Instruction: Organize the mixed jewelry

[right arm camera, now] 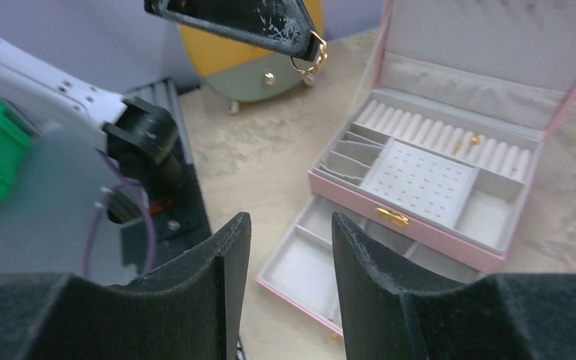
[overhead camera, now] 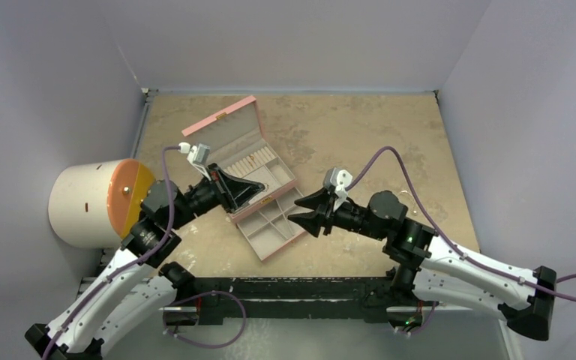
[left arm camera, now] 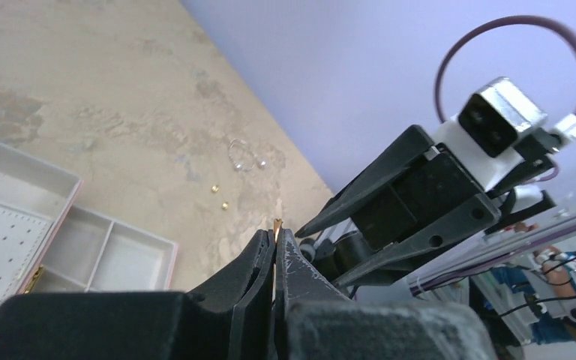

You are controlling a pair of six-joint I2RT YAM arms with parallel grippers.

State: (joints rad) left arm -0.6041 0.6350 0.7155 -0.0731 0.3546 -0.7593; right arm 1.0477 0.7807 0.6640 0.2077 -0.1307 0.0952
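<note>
Above the open pink box point(overhead camera: 219, 122), the left gripper point(overhead camera: 260, 184) is pinched tight on a small gold hoop point(right arm camera: 312, 61), which dangles from its fingertips over the top tray. Just off the box's right side, beside the pulled-out drawer point(overhead camera: 270, 231), the right gripper point(overhead camera: 294, 211) points at the box with its jaws apart and nothing between them. In the left wrist view its black fingers crowd the space directly past the left gripper's tip.

Two tiny gold pieces point(right arm camera: 474, 139) sit in the ring rolls along the back of the box's tray. Out on the table point(overhead camera: 375, 135), beyond the drawer's corner and apart from it, lie a pair of thin silver hoops point(left arm camera: 244, 156) and two gold studs point(left arm camera: 215, 189).

The box's lid stands raised behind the tray, and a gold clasp point(right arm camera: 394, 217) sits on its front wall. Well to the box's left rests a cream cylinder point(overhead camera: 82, 202) with an orange end face.
</note>
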